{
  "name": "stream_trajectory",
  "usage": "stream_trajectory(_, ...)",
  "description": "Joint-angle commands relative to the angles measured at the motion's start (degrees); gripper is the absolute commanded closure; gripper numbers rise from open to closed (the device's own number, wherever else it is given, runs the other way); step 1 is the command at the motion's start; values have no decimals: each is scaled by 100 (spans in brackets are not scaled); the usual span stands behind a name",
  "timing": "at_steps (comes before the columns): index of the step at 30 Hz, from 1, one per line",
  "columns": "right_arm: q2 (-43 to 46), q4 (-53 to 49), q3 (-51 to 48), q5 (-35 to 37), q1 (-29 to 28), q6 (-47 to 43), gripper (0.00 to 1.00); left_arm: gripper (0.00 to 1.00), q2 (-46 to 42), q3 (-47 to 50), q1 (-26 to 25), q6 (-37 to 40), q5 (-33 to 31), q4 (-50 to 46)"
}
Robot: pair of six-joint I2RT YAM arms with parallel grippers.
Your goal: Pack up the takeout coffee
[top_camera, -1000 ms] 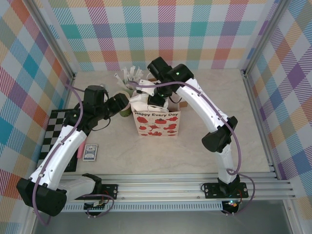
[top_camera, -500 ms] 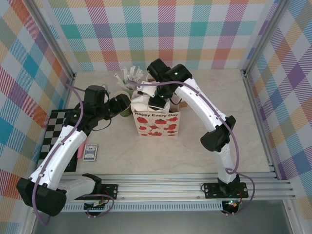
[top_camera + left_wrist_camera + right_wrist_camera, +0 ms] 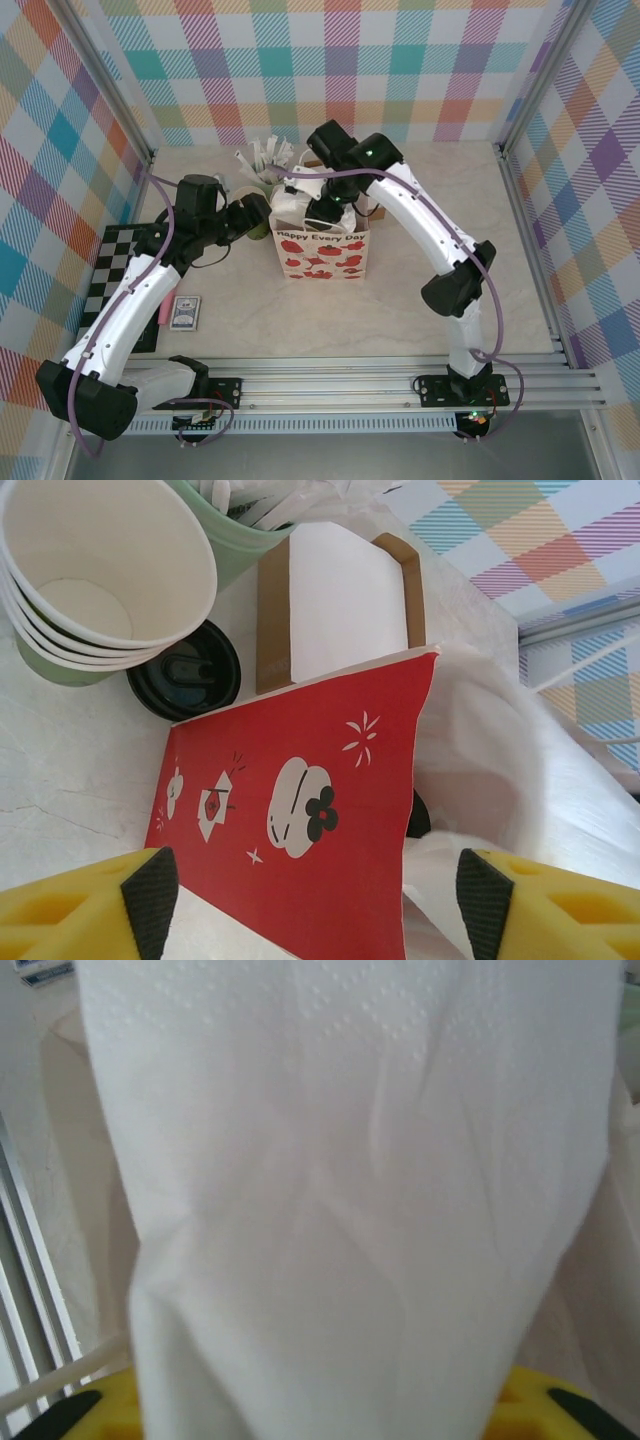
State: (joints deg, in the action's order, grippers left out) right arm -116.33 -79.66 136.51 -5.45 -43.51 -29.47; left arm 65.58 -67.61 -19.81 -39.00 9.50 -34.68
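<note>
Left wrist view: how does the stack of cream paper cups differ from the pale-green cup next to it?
The stack of cream paper cups is several cups nested together; the pale-green cup is a single one. The stack's top cup is empty, its white inside bare, while the pale-green cup holds white packets. Both are paper cups close to the black-lidded takeout coffee.

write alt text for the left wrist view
A red paper bag with white flower prints and a white handle is framed by the open left gripper. Beyond it sit a round black plastic coffee lid, stacked cream paper cups and a pale-green cup of white packets.
</note>
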Motion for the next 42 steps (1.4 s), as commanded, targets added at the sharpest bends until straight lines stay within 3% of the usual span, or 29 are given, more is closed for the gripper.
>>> stream_trajectory(1,243,137,-176,-158,21,2,67,21,-5,-187,-49,115,-143,-185)
stream_trajectory(6,321,335,-317,188,26,65,61,12,-62,-190,-49,127,-432,-270)
stream_trajectory(12,14,206,-173,153,4,171,86,0,-20,-202,-49,-66,-1101,-537)
stream_trajectory(17,-207,366,-80,26,-9,283,90,0,162,-296,-47,-250,-1480,-871)
stream_trajectory(27,-371,563,69,-475,-48,600,78,0,506,-174,-64,-430,-1064,-777)
stream_trajectory(31,-93,670,-12,-510,-27,616,58,0,468,-147,-75,-447,-1156,-773)
stream_trajectory(35,286,822,-378,-440,43,605,54,0,475,-120,-84,-447,-1196,-782)
stream_trajectory(37,436,846,-584,-321,95,599,58,0,490,-120,-83,-443,-1198,-789)
stream_trajectory(42,559,770,-967,-185,139,574,80,0,473,-114,-83,-444,-1244,-830)
